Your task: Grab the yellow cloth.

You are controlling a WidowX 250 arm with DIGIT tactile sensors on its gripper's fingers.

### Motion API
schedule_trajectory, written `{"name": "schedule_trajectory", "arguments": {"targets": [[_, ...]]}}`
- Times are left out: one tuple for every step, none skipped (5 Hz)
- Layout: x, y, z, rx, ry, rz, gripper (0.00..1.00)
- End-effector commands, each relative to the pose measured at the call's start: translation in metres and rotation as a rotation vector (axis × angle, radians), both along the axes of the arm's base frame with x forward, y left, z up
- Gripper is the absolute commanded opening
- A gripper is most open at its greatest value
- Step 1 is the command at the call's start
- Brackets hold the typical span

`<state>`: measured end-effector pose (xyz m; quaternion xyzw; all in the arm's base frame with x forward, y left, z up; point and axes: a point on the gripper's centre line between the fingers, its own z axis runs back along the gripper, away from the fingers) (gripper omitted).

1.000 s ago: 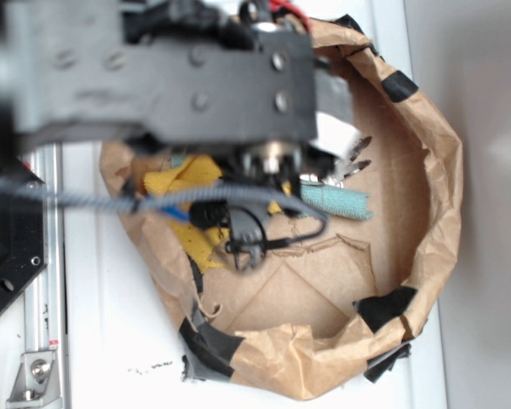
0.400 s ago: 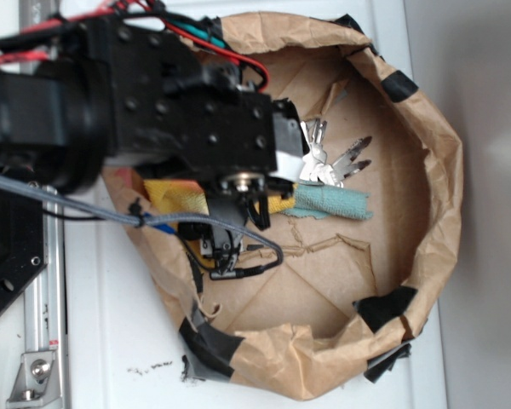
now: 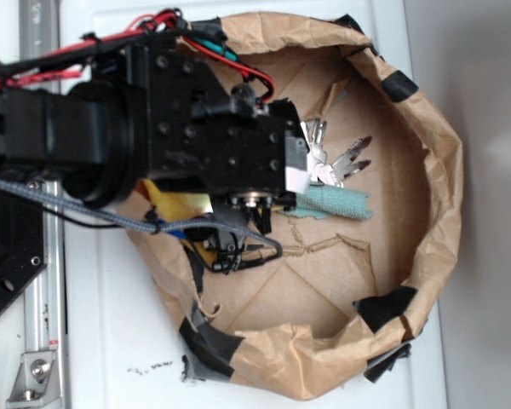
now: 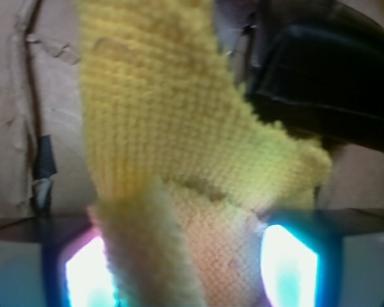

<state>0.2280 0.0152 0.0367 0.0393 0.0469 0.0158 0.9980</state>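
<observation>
Since the yellow cloth fills the gap between its glowing pads, the end effector looks clamped on a fold, ready for lifting

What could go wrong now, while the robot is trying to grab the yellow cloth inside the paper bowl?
1. In the wrist view the fuzzy yellow terry cloth bunches between the jaws; a fold could slip out on lifting.
2. The metal keys and small teal-green cloth lie close by and might be dragged along.
3. The arm's grey cable crosses the crumpled brown paper bowl's rim and may snag.
</observation>
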Motion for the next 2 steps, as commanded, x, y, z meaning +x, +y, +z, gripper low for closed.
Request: {"name": "schedule_trajectory", "arguments": {"targets": [[0.0080,0.0122,0.0140,0.016,-0.079,0.009,0.00],[0.0071,0.0083,0.0187,0.014,-0.161,0.004,0.00]]}}
